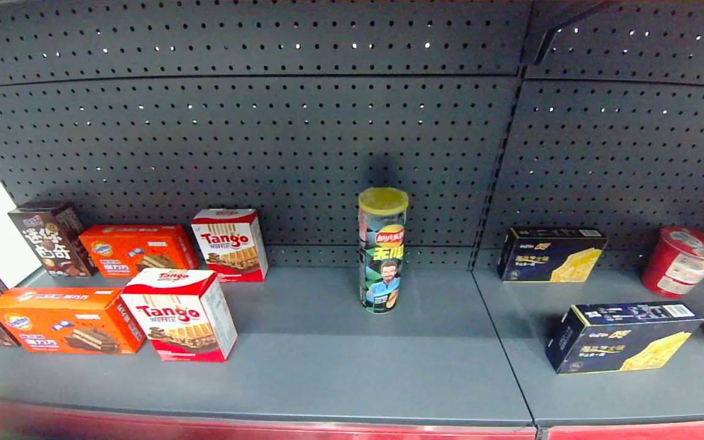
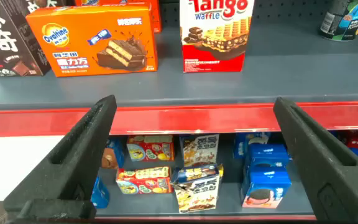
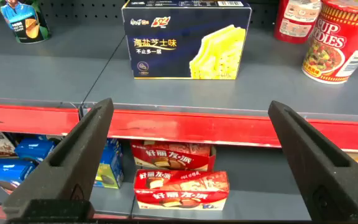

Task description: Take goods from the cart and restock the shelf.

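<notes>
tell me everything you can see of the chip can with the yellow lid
The chip can is a tall, slim cylinder with a yellow lid closed on top. Its printed wrap is mostly green and dark, with a drawn figure low on the front. It stands upright on the grey shelf, near the middle, forward of the pegboard back, touching nothing else.

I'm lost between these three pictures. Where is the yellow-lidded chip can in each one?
Head view: the can stands upright in the middle of the shelf.
Left wrist view: only its base shows, cut by the picture's edge, beyond the waffle box.
Right wrist view: only its base, cut by the edge, beside the dark blue box.
Shared landmark: the shelf's red front edge, which crosses all three views.
</notes>
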You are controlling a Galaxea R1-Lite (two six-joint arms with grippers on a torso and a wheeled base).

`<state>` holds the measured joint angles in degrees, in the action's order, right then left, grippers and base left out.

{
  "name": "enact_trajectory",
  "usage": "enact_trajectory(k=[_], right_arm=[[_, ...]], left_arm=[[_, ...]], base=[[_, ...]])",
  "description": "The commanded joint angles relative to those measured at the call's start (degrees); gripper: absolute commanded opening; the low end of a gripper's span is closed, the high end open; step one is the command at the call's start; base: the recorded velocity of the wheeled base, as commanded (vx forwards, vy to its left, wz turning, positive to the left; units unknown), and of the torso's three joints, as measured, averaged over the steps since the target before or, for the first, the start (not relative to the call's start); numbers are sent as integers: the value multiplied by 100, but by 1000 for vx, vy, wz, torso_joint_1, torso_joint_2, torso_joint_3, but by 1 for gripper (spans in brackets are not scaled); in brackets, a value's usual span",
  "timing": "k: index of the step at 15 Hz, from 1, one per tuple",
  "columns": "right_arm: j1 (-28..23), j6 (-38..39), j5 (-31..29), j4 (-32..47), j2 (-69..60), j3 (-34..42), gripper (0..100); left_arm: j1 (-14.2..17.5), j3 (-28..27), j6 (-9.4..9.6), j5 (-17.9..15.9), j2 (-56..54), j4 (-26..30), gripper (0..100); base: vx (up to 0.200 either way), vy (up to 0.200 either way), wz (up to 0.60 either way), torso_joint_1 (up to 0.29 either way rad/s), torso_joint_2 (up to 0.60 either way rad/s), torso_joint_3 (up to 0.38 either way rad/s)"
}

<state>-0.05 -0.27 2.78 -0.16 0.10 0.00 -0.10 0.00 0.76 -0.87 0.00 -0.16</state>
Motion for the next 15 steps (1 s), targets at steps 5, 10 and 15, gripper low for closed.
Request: enact_trajectory(k=[5,10,15], right_arm=[[-4,0,3,-2,-1,0,100],[-4,0,3,7,-1,0,100],[-13,0,3,7,-1,0,100]], left_arm=[[1,0,4,-1,0,-2,100],[1,0,-5,-1,0,-2,100],[1,0,-32,16,0,-2,100]], base=[[0,0,600,2,-1,0],[0,0,600,2,0,1],[0,0,600,1,3,2]])
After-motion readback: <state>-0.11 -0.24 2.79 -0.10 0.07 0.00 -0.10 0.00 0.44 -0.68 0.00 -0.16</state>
